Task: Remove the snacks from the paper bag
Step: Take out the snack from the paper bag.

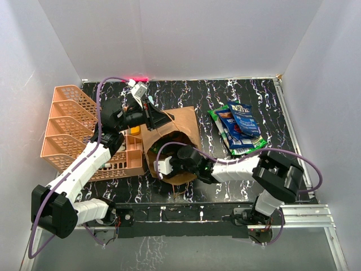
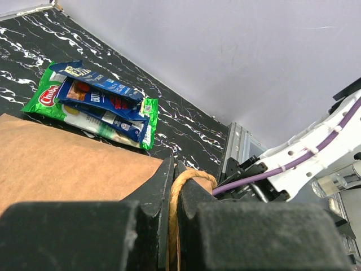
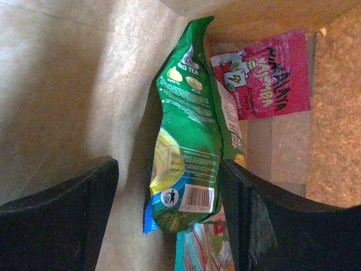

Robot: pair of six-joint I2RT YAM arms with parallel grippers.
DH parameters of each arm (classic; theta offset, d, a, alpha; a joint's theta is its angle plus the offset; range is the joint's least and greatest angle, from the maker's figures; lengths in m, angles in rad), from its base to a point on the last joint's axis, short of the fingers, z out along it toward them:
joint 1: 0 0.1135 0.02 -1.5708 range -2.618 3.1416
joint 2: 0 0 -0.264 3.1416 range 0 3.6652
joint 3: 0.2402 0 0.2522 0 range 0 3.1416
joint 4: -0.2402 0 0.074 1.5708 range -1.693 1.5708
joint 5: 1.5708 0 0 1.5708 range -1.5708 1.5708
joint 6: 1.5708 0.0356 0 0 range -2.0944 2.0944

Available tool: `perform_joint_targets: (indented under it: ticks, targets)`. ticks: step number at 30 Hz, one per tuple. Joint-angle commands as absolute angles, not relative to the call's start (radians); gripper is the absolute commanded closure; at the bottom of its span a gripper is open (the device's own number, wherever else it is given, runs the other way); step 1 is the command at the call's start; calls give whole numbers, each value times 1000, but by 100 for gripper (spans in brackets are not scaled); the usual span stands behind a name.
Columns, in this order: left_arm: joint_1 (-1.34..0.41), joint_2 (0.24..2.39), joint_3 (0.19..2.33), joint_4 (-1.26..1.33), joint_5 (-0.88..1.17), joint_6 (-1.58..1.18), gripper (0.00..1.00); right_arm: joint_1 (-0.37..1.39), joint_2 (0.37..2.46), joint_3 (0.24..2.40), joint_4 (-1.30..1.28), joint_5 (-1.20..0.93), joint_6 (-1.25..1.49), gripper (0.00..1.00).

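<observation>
One green packet (image 3: 186,124) stands inside the spread right gripper (image 3: 169,189), pink packet (image 3: 265,76) behind; left gripper (image 2: 175,169) pinches bag handle (image 2: 194,176)

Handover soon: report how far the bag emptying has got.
Done: a pile of green and blue packets lies right of the paper bag. In hand: the left gripper pinches the bag's handle; the right gripper, open inside the bag, straddles a green packet. Left: that one, a pink-red packet, and others.

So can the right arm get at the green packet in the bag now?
Probably yes. The right gripper is inside the bag, jaws open on either side of the green packet, parts of other packets also between them; the left gripper pinches the handle.
</observation>
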State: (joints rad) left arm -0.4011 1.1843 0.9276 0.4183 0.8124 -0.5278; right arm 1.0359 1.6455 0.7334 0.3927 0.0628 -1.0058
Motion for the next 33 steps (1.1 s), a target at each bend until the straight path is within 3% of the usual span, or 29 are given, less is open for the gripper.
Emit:
perform_joint_targets:
  ticks: [1, 5, 13, 20, 26, 33]
  targets:
    - [-393, 1146, 959, 463, 825, -527, 100, 1017, 1700, 797, 547, 109, -1024, 26]
    - [-393, 1146, 957, 464, 825, -529, 100, 1008, 1736, 836, 553, 119, -1040, 32]
    - [-393, 1145, 959, 454, 820, -520, 100, 1005, 1737, 841, 549, 113, -1019, 71]
    - [-392, 1149, 959, 462, 824, -528, 100, 1025, 1571, 839, 340, 34, -901, 91]
    - [-388, 1155, 956, 462, 819, -527, 100, 1055, 1414, 822, 124, -50, -747, 93]
    - [-388, 1163, 956, 452, 810, -517, 100, 1079, 1152, 823, -170, -220, -389, 93]
